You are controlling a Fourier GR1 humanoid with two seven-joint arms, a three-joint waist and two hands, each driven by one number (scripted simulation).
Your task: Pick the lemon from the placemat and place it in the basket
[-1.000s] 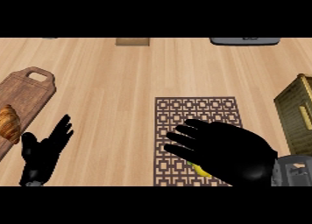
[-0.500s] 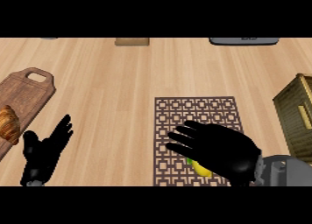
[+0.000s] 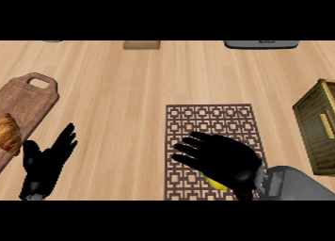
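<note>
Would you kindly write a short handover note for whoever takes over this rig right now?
Right hand: over the near end of the placemat, covering the lemon; only a yellow sliver shows, so a grasp can't be confirmed.
Left hand: open, resting at lower left beside the cutting board.
Basket: at the right edge, nothing visible inside.
Done: hand positioned above the lemon.
Left: secure it, lift, carry right, release into the basket.
</note>
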